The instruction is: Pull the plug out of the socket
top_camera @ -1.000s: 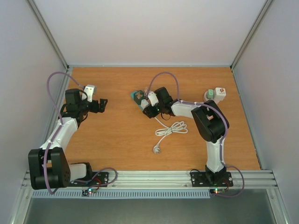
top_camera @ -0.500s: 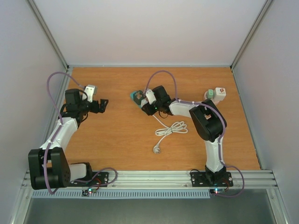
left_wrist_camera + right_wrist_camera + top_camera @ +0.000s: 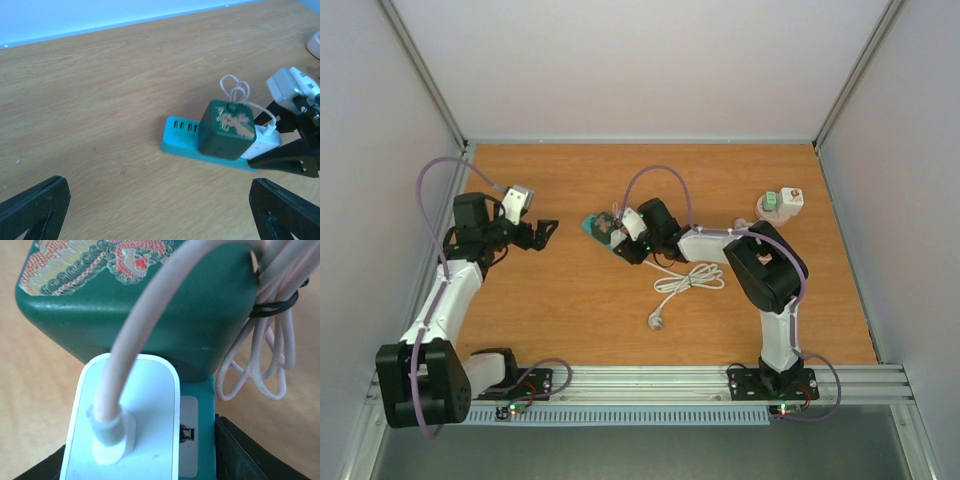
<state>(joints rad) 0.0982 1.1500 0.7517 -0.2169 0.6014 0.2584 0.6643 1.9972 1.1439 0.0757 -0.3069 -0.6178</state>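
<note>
At the right wrist, plug point(image 3: 125, 415) between cropped end effector fingers point(image 3: 240, 455).

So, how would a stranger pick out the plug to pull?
Near the middle of the wooden table lies a teal power strip. On it stand two blocks side by side: the plug is the plain white one with a thick white cable leaving it, while its neighbour is a dark green patterned cube.

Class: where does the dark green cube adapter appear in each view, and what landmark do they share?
Top external: green cube adapter mid-table, left of centre.
Left wrist: adapter right of centre.
Right wrist: adapter fills the top.
Shared landmark: teal power strip beneath it.
</note>
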